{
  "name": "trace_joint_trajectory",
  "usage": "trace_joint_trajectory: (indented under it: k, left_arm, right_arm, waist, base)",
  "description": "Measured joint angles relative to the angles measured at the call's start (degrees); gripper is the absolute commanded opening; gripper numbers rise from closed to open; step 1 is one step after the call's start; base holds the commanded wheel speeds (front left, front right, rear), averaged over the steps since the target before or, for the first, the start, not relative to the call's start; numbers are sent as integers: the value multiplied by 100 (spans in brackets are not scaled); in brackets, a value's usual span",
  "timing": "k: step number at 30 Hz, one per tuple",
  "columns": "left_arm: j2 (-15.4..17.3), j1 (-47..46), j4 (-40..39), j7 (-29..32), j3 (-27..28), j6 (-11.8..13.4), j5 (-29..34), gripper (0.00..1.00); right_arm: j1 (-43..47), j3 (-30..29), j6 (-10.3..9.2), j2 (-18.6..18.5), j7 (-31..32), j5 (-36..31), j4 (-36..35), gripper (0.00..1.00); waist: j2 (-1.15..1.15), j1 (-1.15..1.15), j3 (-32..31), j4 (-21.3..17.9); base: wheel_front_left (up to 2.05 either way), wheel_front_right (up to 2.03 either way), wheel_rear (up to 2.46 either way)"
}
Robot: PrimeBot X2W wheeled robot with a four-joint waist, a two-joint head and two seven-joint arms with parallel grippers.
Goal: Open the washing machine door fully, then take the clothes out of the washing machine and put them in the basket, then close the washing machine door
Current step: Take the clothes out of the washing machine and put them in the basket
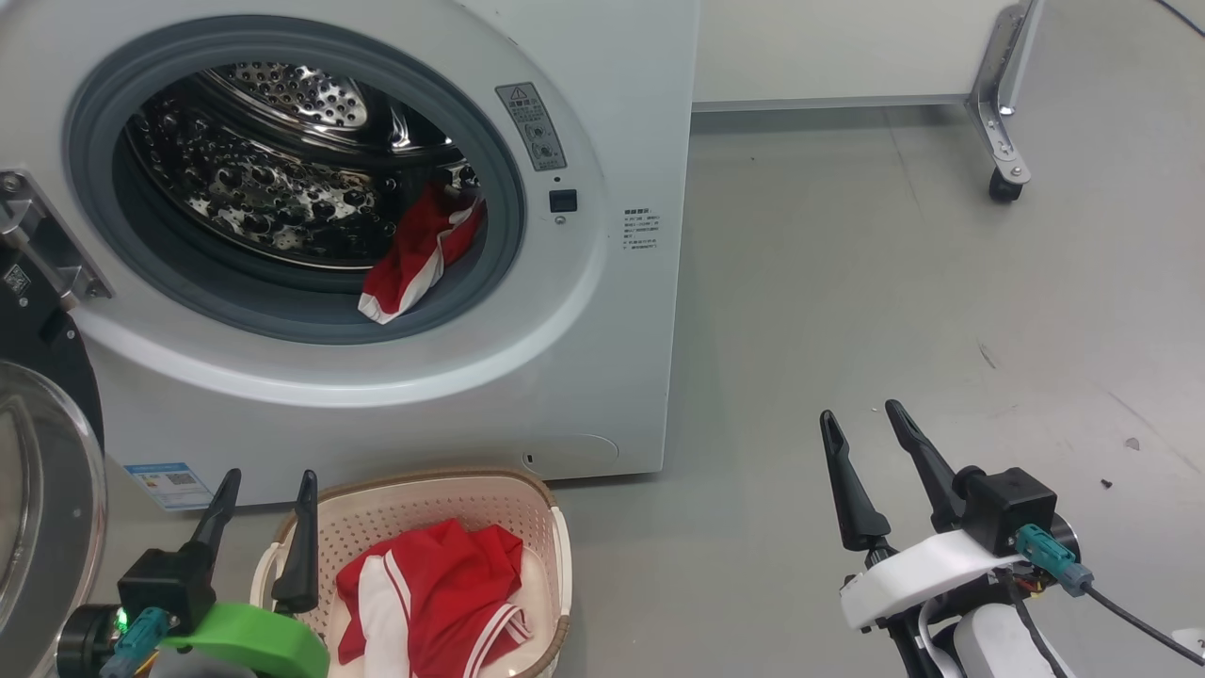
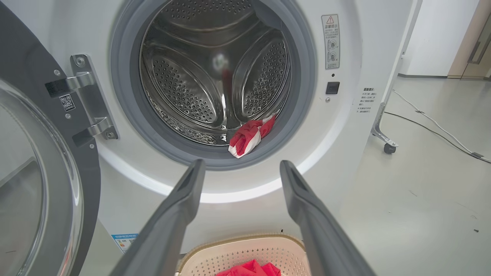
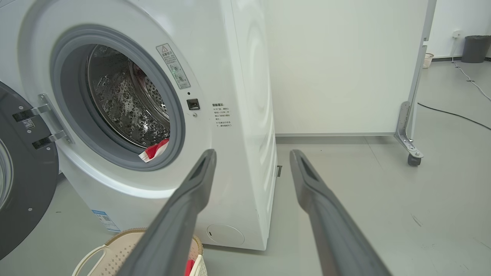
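Grey floor (image 1: 847,311) w/ washer (image 1: 602,377), basket (image 1: 414,508) just in front, castered frame (image 1: 1005,141) right.

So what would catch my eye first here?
The big white washing machine stands with its round door swung open to the left, baring a shiny steel drum. A red and white garment hangs over the lower right of the drum's mouth, and more red clothes lie in the cream basket on the floor in front. The left end effector and right end effector stand open at the bottom of the head view.
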Motion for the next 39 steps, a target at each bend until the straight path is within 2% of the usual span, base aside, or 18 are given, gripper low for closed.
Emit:
trace_joint_trajectory:
  k: [39]
  left_arm:
    - [-65,323,-356,-1,-12,0,19,100]
  right_arm:
    - [103,69,47,0,0,0,-3,100]
  waist:
    - [0,0,10,-51]
  base:
    - [0,0,0]
